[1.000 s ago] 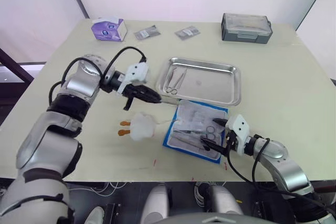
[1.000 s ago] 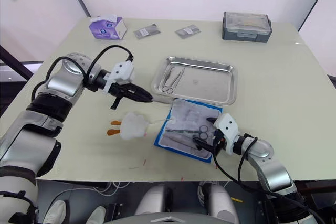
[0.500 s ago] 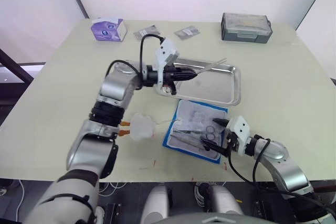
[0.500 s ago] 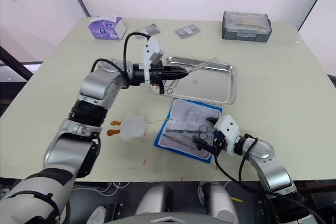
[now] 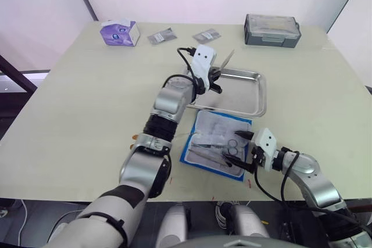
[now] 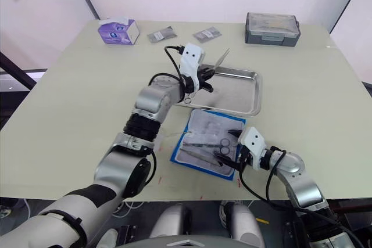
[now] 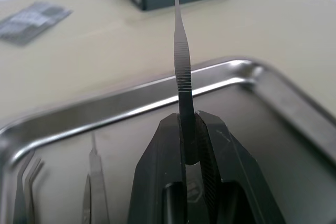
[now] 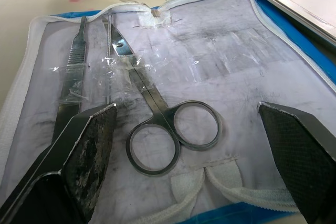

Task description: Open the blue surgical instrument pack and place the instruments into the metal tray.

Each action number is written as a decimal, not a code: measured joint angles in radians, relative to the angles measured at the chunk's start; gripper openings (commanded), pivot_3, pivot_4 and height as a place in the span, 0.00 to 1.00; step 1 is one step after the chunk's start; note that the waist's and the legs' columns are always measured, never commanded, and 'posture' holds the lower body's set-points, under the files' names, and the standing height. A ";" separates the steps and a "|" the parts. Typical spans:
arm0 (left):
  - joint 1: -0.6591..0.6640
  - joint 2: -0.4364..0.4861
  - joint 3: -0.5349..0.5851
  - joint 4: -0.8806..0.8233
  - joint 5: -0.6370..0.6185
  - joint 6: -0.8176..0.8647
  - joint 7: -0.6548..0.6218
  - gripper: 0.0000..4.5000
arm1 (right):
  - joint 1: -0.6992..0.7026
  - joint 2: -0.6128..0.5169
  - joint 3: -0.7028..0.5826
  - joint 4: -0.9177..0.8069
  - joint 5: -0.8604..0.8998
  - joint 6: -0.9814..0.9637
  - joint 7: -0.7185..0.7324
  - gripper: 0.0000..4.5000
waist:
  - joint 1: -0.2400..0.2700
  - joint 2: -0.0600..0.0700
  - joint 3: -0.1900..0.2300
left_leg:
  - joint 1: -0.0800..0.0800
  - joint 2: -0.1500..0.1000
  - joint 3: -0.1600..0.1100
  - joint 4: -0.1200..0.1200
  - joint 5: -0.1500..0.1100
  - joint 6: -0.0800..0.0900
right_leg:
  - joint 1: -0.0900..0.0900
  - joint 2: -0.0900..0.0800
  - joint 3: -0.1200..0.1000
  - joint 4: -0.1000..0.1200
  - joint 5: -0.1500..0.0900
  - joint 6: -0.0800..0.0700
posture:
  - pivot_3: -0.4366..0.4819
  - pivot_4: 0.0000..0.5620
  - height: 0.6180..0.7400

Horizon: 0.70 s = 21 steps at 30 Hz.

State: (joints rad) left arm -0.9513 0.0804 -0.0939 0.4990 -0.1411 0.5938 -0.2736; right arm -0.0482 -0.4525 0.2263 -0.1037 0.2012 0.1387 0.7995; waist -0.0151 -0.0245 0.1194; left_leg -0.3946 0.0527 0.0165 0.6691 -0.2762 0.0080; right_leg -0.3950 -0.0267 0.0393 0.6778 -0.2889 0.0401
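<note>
The left pincer (image 7: 188,145) is pressed together on a slim pair of tweezers (image 7: 182,66), whose ridged tip sticks out past the fingers and angles up over the metal tray (image 5: 256,101); in the head views the pincer hangs above the tray's end at about 9 o'clock, so I judge this tool is about to be laid down rather than already dropped. A few slim tools (image 7: 23,187) already lie flat in that same end of the tray, so part of the transfer is done. Just beside the tray at its 6 o'clock edge the blue pack (image 5: 216,145) lies opened flat on the table, whitish lining up (the opening step is finished). Inside it remain a pair of scissors (image 8: 157,114) with ring handles and, next to them, at least two more thin flat tools (image 8: 71,90) tucked under clear film. The right pincer (image 8: 194,150) is spread wide, hovering low over the pack's right edge with the scissors' rings between its fingers, holding nothing. Left to do, as I read it: release the tweezers into the tray, then move the scissors and the remaining tools across.
</note>
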 measured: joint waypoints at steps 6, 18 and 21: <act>0.030 -0.034 0.011 0.015 0.034 0.027 0.102 0.03 | -0.001 0.000 0.000 0.004 0.000 -0.005 0.001 1.00 | 0.000 0.000 0.000 | 0.000 0.000 0.000 0.000 0.000 0.000 | 0.000 0.000 0.000 0.000 0.000 0.000 | 0.48 0.27 0.98; 0.064 -0.039 0.056 0.015 0.039 0.126 0.148 0.03 | 0.001 -0.001 0.000 0.004 0.000 -0.009 -0.003 1.00 | 0.001 0.000 0.000 | 0.000 0.000 0.000 0.000 0.001 -0.001 | 0.000 0.000 0.000 0.000 0.000 0.000 | 0.48 0.27 0.98; 0.072 -0.039 0.057 0.010 0.039 0.143 0.147 0.03 | 0.003 0.000 0.000 0.004 0.000 -0.009 -0.004 1.00 | 0.001 0.000 0.000 | 0.000 0.000 0.000 0.000 0.001 -0.002 | 0.000 0.000 0.000 0.000 0.000 0.000 | 0.48 0.27 0.98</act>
State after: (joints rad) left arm -0.8793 0.0412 -0.0366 0.5089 -0.1023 0.7373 -0.1263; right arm -0.0456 -0.4529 0.2262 -0.1001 0.2011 0.1293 0.7956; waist -0.0140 -0.0244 0.1194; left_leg -0.3943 0.0526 0.0166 0.6689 -0.2751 0.0061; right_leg -0.3950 -0.0267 0.0392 0.6777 -0.2889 0.0401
